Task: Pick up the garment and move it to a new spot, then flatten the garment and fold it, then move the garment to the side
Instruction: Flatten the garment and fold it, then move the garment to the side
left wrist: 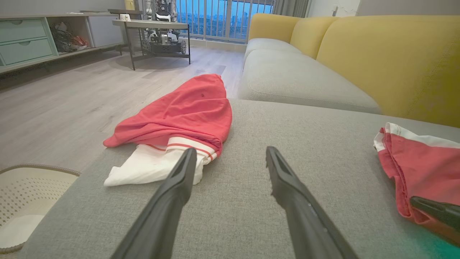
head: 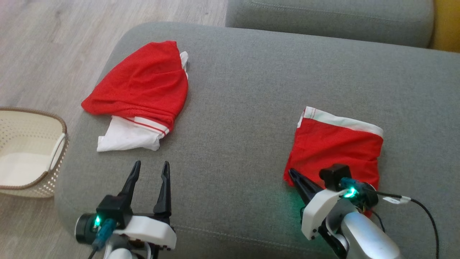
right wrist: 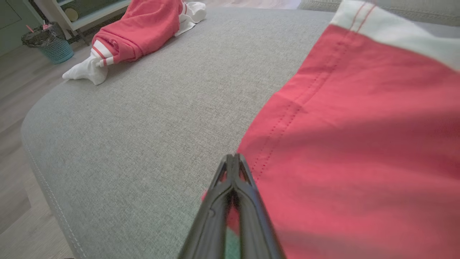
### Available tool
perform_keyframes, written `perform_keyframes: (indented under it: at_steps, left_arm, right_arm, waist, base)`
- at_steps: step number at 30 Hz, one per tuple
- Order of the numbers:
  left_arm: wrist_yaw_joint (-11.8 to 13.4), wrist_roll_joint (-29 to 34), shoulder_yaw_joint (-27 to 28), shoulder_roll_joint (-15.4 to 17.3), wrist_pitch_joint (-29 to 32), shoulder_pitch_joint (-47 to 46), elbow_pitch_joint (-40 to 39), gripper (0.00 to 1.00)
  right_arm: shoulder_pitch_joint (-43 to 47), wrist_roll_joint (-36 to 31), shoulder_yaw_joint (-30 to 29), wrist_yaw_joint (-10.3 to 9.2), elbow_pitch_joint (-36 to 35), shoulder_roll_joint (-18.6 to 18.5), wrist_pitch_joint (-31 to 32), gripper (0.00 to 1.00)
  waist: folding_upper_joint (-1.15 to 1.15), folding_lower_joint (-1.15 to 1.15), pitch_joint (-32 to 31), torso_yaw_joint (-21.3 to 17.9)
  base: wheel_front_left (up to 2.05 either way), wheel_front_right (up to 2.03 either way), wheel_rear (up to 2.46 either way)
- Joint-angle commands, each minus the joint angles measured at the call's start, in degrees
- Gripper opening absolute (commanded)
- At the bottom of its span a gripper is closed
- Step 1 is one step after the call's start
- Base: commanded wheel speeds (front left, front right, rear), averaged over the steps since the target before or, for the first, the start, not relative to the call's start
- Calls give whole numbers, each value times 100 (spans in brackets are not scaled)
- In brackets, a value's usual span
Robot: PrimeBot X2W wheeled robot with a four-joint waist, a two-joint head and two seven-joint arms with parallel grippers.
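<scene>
Red fabric is seen pinched at the right gripper (head: pixel 292 173): its two dark fingers are pressed together, and in the right wrist view a sliver of red is caught between them, so the near-left corner of the folded garment (head: pixel 337 151) is judged to be clamped. That folded garment is laid on the right half of the grey sofa cushion (head: pixel 244 108), white band at the far edge, long axis run from near to far with a slight tilt. From the closed tips the cloth is spread ahead and to the robot's right, so any drag would be led by that one corner. The left gripper (head: pixel 151 165) is held with fingers wide apart, nothing between them, well apart from the folded garment with bare cushion between; the right arm is plainly the nearer. A crumpled red-and-white garment (head: pixel 143 82) is seen lying beyond the left gripper, and a pale basket (head: pixel 46 180) is stood on the floor beside the cushion. The fold is judged done; the move to the side remains, and with a single corner held the layers could be pulled askew
</scene>
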Motion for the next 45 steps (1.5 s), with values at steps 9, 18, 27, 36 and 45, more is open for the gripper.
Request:
perform_keyframes:
  at_steps: [9,18,27,36,45]
  left_arm:
    - [79,48,327,-8,-70,-31,-246,100]
    - [100,42,535,-8,-70,55,-390,100]
    - [74,50,635,-8,-70,133,-401,100]
    - [126,177,508,-8,-70,329,-280,100]
    - [149,145,460,-8,-70,272,-286,100]
  right_arm:
    - [-44,-96,-545,-1,-712,-160,-269,0]
    - [447,-1051,-2048,-1,-1783,-67,-325,0]
    - [1435,-1738,-3091,-1,-2924,198,-345,0]
    - [1809,-1389,-2968,-1,-3046,204,-384,100]
    - [1794,-1277,-3006,-1,-3014,204,-394,100]
  waist:
    - [0,0,-351,-308]
    - [0,0,-565,-679]
    - [0,0,-638,-910]
    - [0,0,-630,-1010]
    - [0,0,-600,-928]
  base:
    - [0,0,0]
    - [0,0,0]
    - [0,0,0]
    - [0,0,0]
    - [0,0,0]
